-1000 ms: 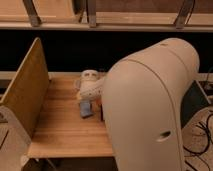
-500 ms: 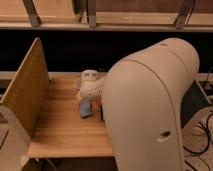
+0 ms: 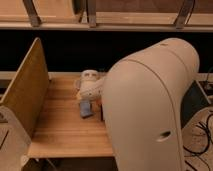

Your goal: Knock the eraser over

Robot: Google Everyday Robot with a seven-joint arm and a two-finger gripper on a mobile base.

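Observation:
My gripper (image 3: pixel 86 107) hangs over the wooden table (image 3: pixel 60 130) near its middle. A white thing stands on the table and a bluish-grey thing lies on the tabletop in front of it. A narrow dark upright shape (image 3: pixel 101 111) stands just right of the bluish-grey thing, at the edge of my arm's big cream shell (image 3: pixel 150 105). It looks like the black eraser, mostly hidden by the arm. I cannot tell whether the gripper touches it.
A tall wooden side panel (image 3: pixel 25 92) borders the table on the left. A shelf rail (image 3: pixel 100 22) runs across the back above a dark gap. The arm's shell hides the table's right half. Cables (image 3: pixel 202 132) lie on the floor at the right.

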